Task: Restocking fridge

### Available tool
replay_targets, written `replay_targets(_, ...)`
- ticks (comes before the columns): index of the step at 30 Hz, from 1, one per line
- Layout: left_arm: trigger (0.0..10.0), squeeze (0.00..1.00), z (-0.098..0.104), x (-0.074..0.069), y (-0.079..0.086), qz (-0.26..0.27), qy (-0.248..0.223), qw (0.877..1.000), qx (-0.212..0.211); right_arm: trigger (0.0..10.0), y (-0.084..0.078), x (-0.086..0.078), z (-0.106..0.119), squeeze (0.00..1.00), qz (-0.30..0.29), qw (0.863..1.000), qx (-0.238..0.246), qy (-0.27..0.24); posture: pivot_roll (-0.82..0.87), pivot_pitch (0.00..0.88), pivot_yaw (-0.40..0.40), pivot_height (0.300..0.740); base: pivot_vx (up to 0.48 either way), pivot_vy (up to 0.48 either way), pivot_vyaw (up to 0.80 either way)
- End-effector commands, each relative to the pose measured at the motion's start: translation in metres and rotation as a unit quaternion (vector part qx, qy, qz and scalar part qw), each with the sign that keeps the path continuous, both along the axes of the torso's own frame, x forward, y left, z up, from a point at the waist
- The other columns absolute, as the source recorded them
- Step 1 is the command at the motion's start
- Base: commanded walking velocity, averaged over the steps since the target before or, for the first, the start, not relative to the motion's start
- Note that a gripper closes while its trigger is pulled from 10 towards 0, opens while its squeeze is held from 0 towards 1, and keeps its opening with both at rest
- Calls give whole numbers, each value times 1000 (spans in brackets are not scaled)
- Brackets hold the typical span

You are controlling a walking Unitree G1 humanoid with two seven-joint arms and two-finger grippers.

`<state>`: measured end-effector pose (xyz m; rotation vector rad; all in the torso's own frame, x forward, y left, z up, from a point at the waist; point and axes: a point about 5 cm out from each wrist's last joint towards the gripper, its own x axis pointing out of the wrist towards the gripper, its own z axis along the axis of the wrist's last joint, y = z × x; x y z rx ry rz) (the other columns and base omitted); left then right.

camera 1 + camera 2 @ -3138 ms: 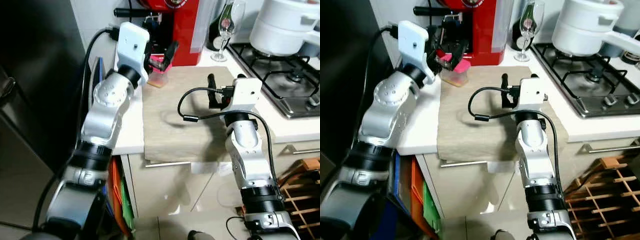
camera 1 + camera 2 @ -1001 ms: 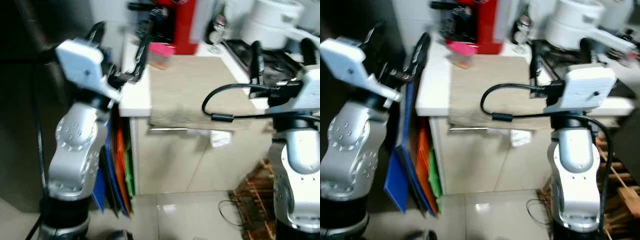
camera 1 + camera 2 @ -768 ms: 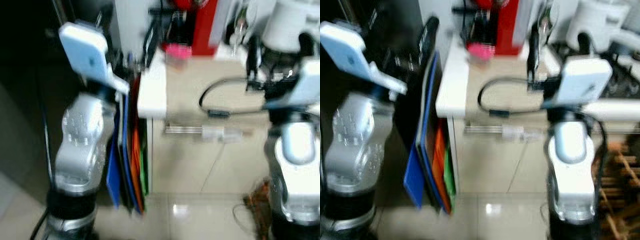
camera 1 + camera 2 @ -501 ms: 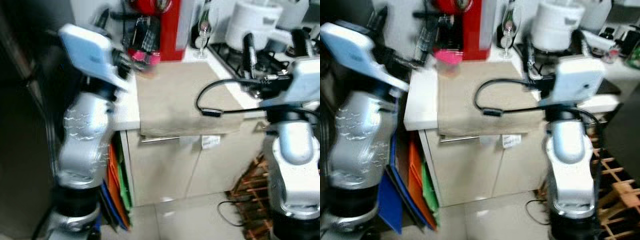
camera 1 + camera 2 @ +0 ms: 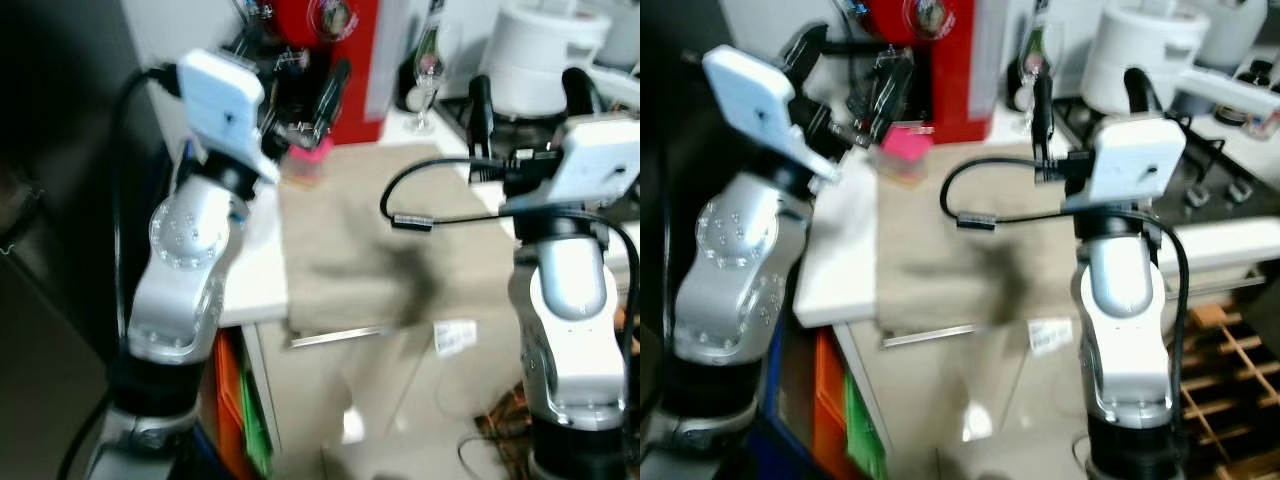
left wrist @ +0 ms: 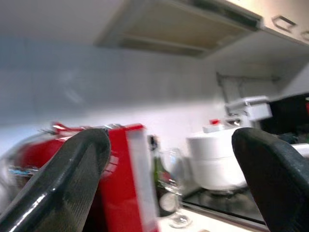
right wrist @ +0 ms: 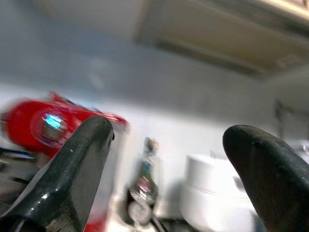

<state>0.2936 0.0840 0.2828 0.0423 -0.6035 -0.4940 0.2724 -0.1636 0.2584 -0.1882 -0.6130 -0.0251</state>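
Kitchen tabletop (image 5: 262,270) in white, draped across the middle with a beige cloth (image 5: 400,240). At the back, a red coffee machine (image 5: 350,40), a wine glass (image 5: 428,75) and a white pot (image 5: 545,55) on the stove (image 5: 1210,160). To the left of the tabletop, the dark front of the fridge (image 5: 60,200).

Left gripper (image 5: 295,75) raised over the back left corner of the tabletop, close in front of the coffee machine, fingers (image 5: 335,85) spread wide. Pink-lidded container (image 5: 307,160) standing on the tabletop at the cloth's edge, just below and beside the nearer fingertip, outside the gap and apart from both fingers. Along the left wrist view, the coffee machine, glass and pot framed between the two open fingers (image 6: 72,179).

Right gripper (image 5: 525,100) held up over the right side of the cloth, fingers (image 5: 478,105) likewise spread and holding nothing, well apart from the container.
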Motion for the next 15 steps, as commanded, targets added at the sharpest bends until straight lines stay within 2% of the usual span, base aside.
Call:
replay_targets(1,10000,0,2,5,10,16,4,1000,2,10000,3,3,3,0,8,1000,4,-4,-72,0,20,740,0,0,0)
replay_targets(7,10000,0,0,11,12,20,25,999,-5,10000,3,3,3,0,9,1000,3,-2,-72,0,20,740,0,0,0)
replay_targets(10,10000,0,-2,17,14,27,39,999,-2,10000,3,3,2,0,9,1000,4,1,-73,0,21,740,0,0,0)
replay_targets(13,10000,0,-3,30,18,41,59,997,13,10000,3,2,-1,0,7,1000,4,4,-82,0,32,740,0,0,0)
replay_targets(15,10000,0,-3,32,19,43,60,997,18,10000,3,2,-1,0,6,1000,3,5,-85,0,34,740,0,0,0)
